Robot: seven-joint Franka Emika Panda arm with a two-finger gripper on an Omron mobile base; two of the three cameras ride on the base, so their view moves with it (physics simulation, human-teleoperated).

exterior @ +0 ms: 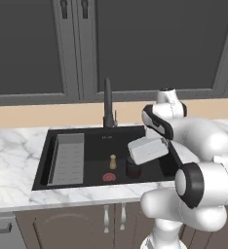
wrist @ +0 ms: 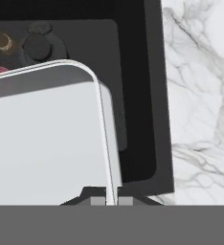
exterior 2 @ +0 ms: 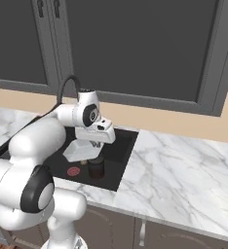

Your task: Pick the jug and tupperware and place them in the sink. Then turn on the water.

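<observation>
Tupperware [exterior: 147, 150]: pale, shallow container, held tilted above the right half of the sink [exterior: 94, 133]; one rim sits pinched between the two finger tips, seen edge-on in the hand view [wrist: 47, 139]

Gripper [wrist: 107, 201]: jaws nearly closed, clamped on the tupperware's thin rim; hand reaches out over the basin, pointing downward, with the white forearm bent across the sink's right edge

Jug [exterior: 132, 167]: squat, dark, upright on the sink floor, close to the held container

Sink: black basin set in white marble counter [exterior: 18, 146]; also holds a small brass-coloured peg [exterior: 113, 161], upright just left of the jug, a flat red disc [exterior: 109, 177] in front of the peg, and a grey ribbed rack [exterior: 68, 158] along the left side

Faucet [exterior: 107, 104]: black gooseneck at the back rim
</observation>
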